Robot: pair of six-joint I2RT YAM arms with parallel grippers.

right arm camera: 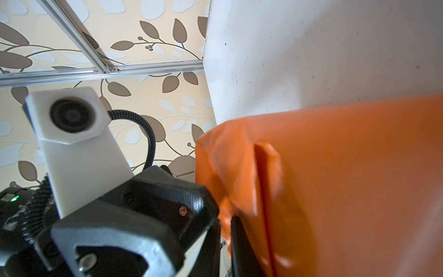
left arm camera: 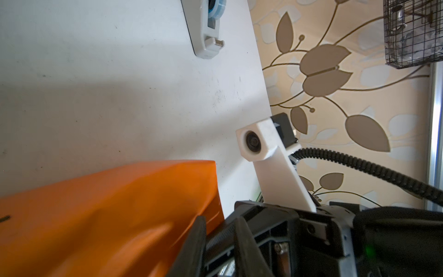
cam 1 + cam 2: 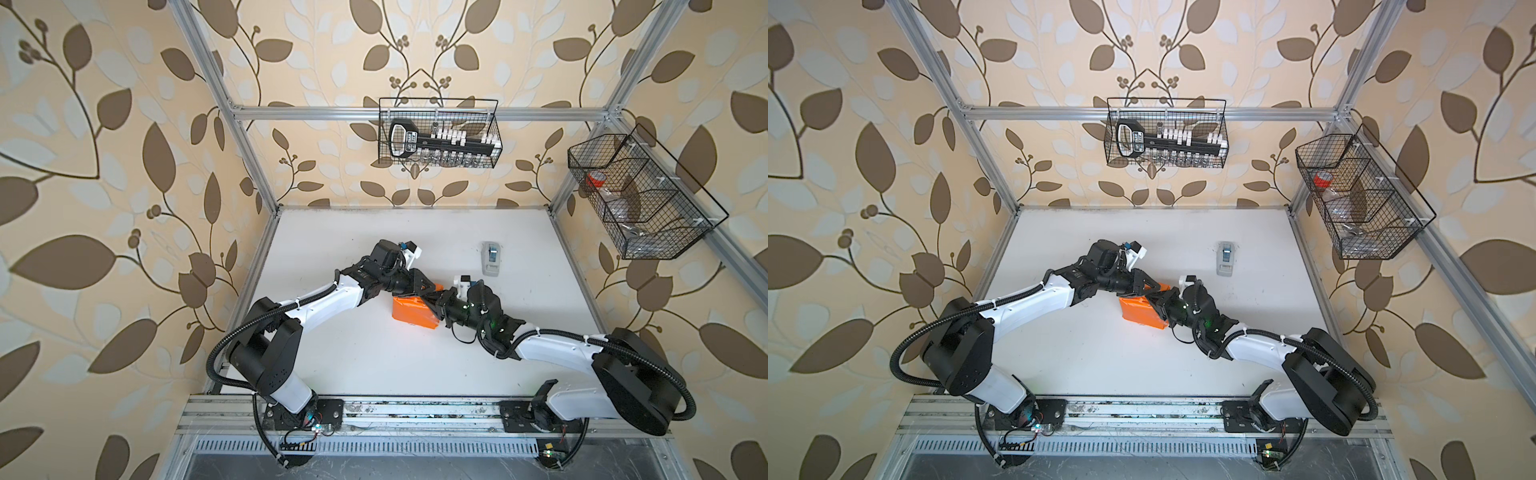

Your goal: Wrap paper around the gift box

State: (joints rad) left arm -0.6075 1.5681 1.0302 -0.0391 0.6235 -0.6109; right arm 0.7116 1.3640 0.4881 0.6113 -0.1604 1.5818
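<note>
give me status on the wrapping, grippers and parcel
Left gripper and right gripper meet at one end of the paper, grip unclear. Gift box hidden under paper. Tape dispenser apart, nothing in the way.

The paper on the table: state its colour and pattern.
The paper is plain bright orange, unpatterned; clearest in the right wrist view.
</note>
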